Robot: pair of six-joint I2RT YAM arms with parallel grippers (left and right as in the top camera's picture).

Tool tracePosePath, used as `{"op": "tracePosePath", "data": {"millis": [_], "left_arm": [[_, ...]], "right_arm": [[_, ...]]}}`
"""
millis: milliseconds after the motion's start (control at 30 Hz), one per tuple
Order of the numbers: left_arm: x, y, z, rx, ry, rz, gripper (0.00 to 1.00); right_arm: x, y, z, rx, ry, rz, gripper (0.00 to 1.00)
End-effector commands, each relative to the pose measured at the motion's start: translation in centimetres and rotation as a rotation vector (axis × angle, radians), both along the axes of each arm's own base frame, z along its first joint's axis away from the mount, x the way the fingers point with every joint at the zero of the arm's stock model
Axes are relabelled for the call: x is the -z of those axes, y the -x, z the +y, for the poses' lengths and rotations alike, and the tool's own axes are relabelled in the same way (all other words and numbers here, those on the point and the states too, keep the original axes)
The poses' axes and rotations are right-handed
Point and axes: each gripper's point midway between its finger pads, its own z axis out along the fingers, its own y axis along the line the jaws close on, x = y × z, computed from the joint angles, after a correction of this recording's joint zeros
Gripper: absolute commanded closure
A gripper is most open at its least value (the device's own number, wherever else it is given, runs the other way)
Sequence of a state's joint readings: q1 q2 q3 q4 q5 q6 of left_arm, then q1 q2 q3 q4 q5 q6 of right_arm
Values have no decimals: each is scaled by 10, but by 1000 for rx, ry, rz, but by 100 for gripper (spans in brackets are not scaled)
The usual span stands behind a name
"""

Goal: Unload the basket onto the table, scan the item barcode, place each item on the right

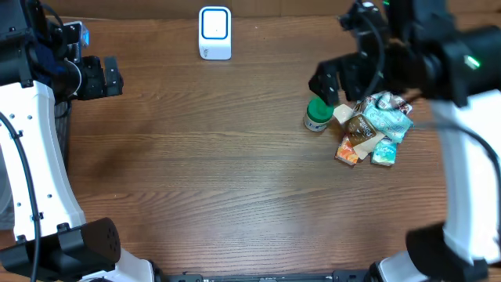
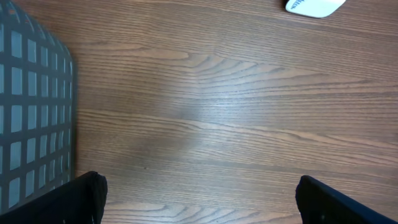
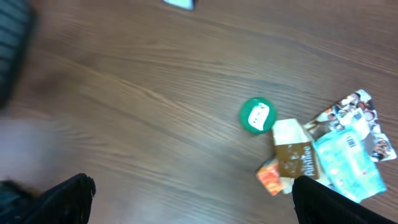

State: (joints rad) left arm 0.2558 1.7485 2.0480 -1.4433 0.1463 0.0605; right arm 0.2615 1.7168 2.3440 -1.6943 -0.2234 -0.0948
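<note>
Lying at the right side of the surface, the items form 1 loose pile. A light blue pouch sits on top, overlapping a printed foil packet behind it. A brown packet lies against the pouch's left edge. An orange packet and a small teal packet sit at the near edge of the pile. A green-lidded container stands upright just beside the pile on its left, touching or nearly touching a pale packet; which one cannot be told.

The right hand hovers above the far-left edge of the pile. In the right wrist view its 2 fingers stand wide apart with nothing between them. The green-lidded container, brown packet and light blue pouch lie below it.

The white scanner stands at the far centre edge of the surface, well apart from the pile.

The left hand is held at the far left, clear of all items. Its fingers are spread wide and grip nothing. A grey grid panel lies at the left of the left wrist view.
</note>
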Motion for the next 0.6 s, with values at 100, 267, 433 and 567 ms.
{"op": "tracePosePath", "data": {"millis": [100,267,433,567], "left_arm": [[0,0,-1,22,-3,-4,0],[0,0,-1,22,-3,-4,1],[0,0,-1,22,-3,-4,1],[0,0,-1,22,-3,-4,0]], "right_arm": [[-34,29,21,-58,-177,-24,0],[-34,30,24,-68,-193,-15,0],[-34,29,23,-64,-186,-17,0],[-34,29,22,-63,-185,-18,0]]}}
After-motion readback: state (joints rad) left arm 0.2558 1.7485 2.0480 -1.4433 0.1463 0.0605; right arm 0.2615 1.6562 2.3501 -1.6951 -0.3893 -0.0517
